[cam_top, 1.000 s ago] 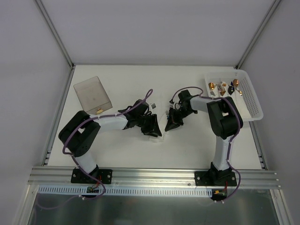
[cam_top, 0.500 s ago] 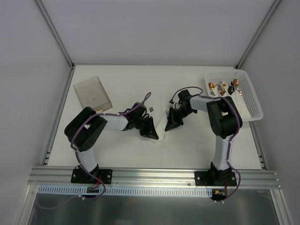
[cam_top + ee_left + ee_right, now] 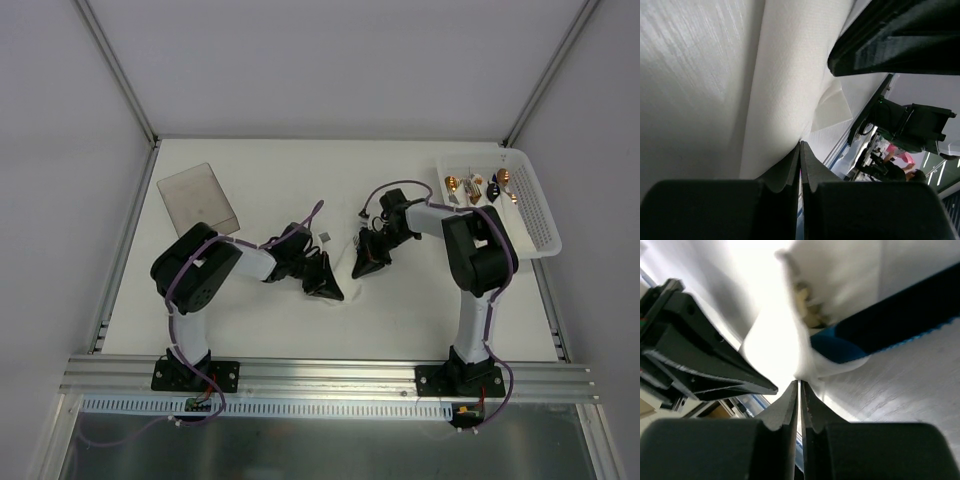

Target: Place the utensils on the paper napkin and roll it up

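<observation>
The paper napkin lies mid-table, partly rolled, between my two grippers. In the right wrist view its white fold wraps the blue handle of a utensil, with a pale utensil end showing in the roll's mouth. Silver tines stick out at the far end. My left gripper is shut, and its tips pinch the napkin's edge. From the other side my right gripper presses in, its jaws nearly shut on the napkin's fold with only a hairline slit between them.
A white basket at the far right holds older rolls with gold and black cutlery ends. A translucent box stands at the back left. A small grey piece lies just behind the napkin.
My left gripper has closed on the napkin's edge, and its arm has swung a little toward the centre. The right gripper has stayed at the roll, its jaws easing slightly.
</observation>
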